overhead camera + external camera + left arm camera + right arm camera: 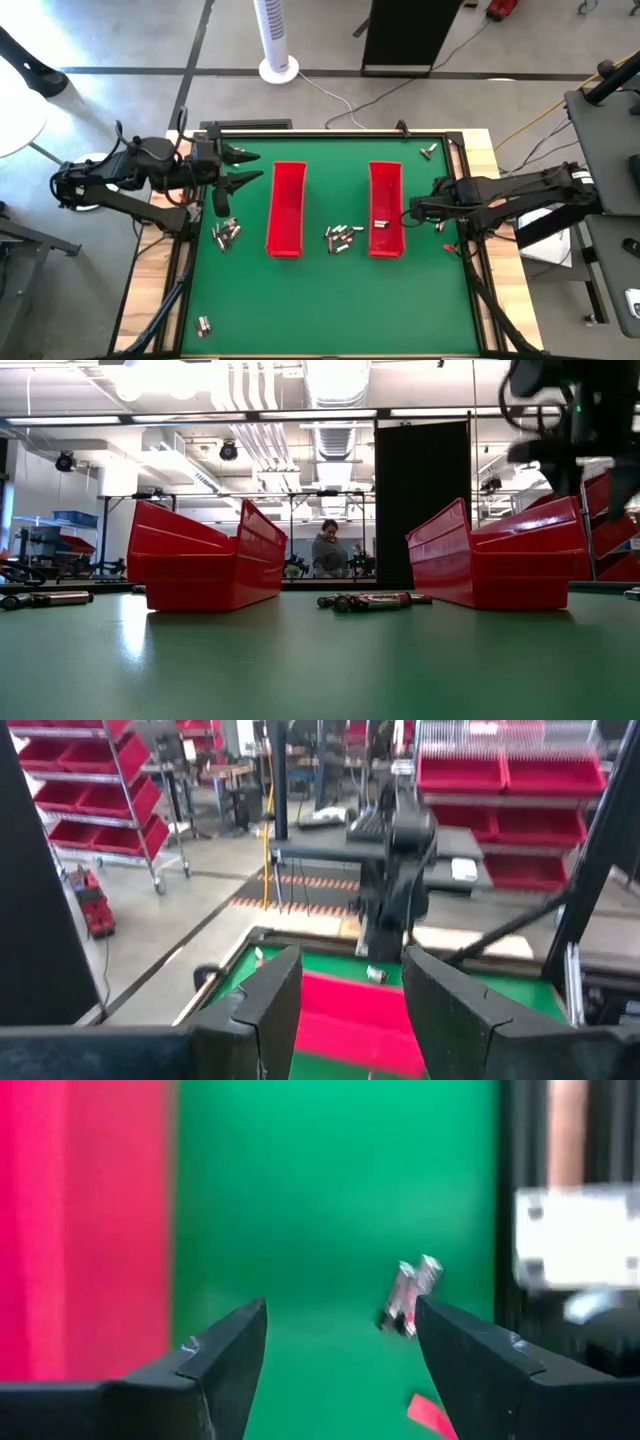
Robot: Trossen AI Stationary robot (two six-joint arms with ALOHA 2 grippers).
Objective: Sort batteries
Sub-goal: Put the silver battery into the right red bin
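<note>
Right gripper [412,210] is seen at the right red tray's [386,190] outer edge, fingers spread, nothing held. Left gripper [245,168] is parked at table's left edge, fingers apart, empty. Batteries [341,237] are scattered between both trays.

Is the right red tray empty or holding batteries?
Holding some: the high view shows silvery batteries lying inside the right red tray.

Batteries [342,237]: small silvery cylinders lying in loose clusters on green mat; few inside right tray [385,190].
</note>
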